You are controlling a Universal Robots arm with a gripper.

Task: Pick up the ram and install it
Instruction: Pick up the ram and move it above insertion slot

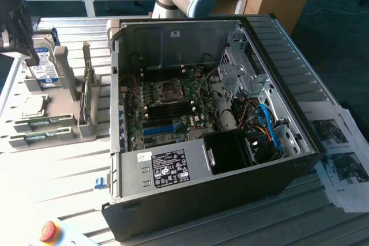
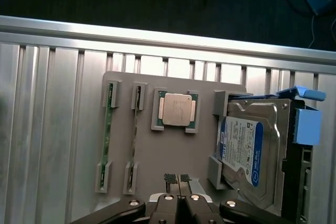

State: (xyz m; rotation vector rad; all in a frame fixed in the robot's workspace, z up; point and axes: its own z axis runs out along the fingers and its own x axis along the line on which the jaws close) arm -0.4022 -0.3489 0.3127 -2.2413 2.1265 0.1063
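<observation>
A ribbed metal table (image 1: 57, 177) carries everything. On it, toward the exterior view's right, lies an open computer case (image 1: 202, 205) with its motherboard (image 1: 167, 108) exposed. The long black memory slots (image 1: 170, 103) sit near the middle of the board, and I see no stick in them.

Close beside the case, toward the exterior view's left, sits a grey parts tray (image 2: 168, 156). It holds a silver hard drive (image 2: 252, 140) with a blue-white label, then a square processor (image 2: 176, 109). Past the processor is the ram (image 2: 107, 129), a thin green stick standing on edge in end holders. A second stick (image 2: 135, 124) stands just beside it.

My pincer (image 2: 177, 178) hangs above the tray with its fingertips pressed together on nothing, nearer the processor than the ram.

I judge the step in hand to be the approach for the pick-up; the install has not begun. A grasp on so thin a stick calls for my fingers to be parted. It also calls for them to be centred over the stick's top edge and squared to its flat faces, clear of the neighbouring stick.
</observation>
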